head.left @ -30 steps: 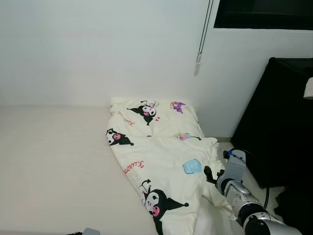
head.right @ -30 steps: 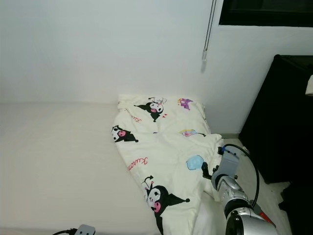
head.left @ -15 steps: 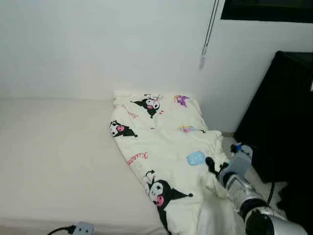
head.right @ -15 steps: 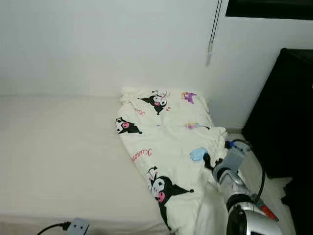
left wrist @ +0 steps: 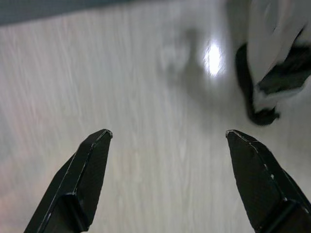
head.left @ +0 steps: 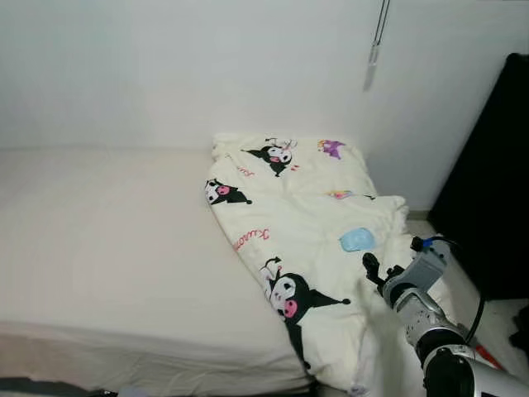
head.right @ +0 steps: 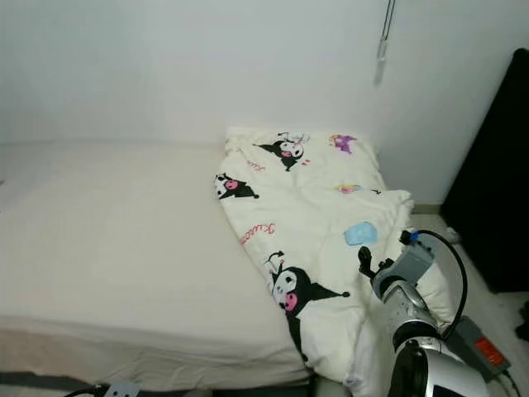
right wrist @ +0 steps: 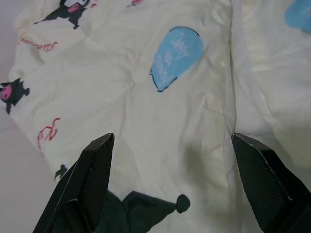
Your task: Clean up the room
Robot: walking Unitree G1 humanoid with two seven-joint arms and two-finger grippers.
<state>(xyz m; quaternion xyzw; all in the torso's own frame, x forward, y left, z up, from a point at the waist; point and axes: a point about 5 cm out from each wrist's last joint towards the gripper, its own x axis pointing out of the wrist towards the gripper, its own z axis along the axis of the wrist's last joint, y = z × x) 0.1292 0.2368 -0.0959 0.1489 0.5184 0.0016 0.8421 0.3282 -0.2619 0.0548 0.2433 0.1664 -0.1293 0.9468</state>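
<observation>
The whole picture has slid to the right and a little up since a second ago, so the robot's head has turned or it has stepped. The blanket [head.left: 297, 223] itself has not moved on the bed [head.left: 107, 240]. More of the bed now shows on the left, and its front edge is in the lower left.

The blanket lies in the middle right of the picture, bunched up and hanging off the bed's right side toward the floor [left wrist: 146, 97].

The right gripper [head.left: 372, 269] is in the lower right, just beside the blanket's hanging edge. Its fingers are spread wide and hold nothing.

The left gripper [left wrist: 167, 182] hangs over bare floor with its fingers wide apart too.

The blanket is probably the next thing to grab and spread out.
</observation>
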